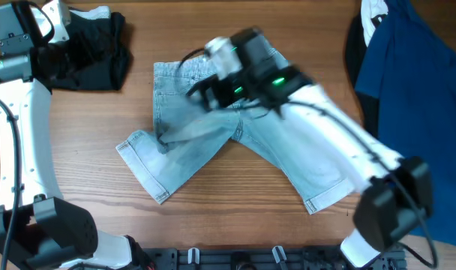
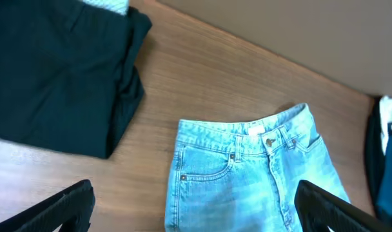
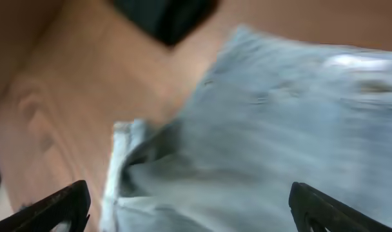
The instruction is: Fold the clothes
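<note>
Watching the right gripper (image 3: 189,216), you see its jaws spread wide and holding nothing as it hangs over the denim pants (image 1: 183,154); that wrist view is blurred. The pants lie with one leg bunched at the thigh, close beside the black garment (image 1: 93,52) without touching it, waistband nearest it and legs splayed away. The left gripper (image 2: 193,206), jaws also spread, hovers by the black garment's edge, looking down on the waistband. If you close on the rumpled cloth at the thigh, you will likely pinch one layer only and drag the pants askew. Sweep too near the black garment and you may snag it instead.
</note>
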Controlling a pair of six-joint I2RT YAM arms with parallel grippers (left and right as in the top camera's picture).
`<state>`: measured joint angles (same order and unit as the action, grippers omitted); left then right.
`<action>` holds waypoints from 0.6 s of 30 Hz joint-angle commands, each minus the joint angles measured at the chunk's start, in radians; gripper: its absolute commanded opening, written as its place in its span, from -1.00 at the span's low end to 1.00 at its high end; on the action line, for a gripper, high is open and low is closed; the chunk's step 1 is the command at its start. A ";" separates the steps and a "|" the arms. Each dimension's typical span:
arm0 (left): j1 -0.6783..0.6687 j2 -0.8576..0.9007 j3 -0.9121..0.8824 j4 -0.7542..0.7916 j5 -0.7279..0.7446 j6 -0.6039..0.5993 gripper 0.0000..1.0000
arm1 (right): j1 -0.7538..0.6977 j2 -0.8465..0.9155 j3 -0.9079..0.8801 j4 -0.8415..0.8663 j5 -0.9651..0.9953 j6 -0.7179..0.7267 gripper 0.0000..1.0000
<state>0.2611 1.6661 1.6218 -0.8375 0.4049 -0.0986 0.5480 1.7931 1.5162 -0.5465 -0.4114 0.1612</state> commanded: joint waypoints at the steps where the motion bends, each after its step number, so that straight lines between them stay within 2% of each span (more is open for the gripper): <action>1: -0.103 0.045 0.010 0.023 -0.020 0.123 0.99 | -0.201 -0.105 0.021 -0.050 -0.005 -0.013 0.99; 6: -0.256 0.190 0.010 0.027 -0.186 0.174 1.00 | -0.367 -0.102 0.021 -0.167 -0.004 -0.082 1.00; 10: -0.289 0.345 0.010 0.075 -0.297 0.174 1.00 | -0.417 -0.102 0.021 -0.197 0.024 -0.166 0.99; 18: -0.285 0.480 0.010 0.175 -0.306 0.174 1.00 | -0.417 -0.099 0.021 -0.237 0.079 -0.187 1.00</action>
<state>-0.0261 2.1124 1.6234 -0.6895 0.1196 0.0525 0.1318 1.6978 1.5261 -0.7830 -0.3542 -0.0021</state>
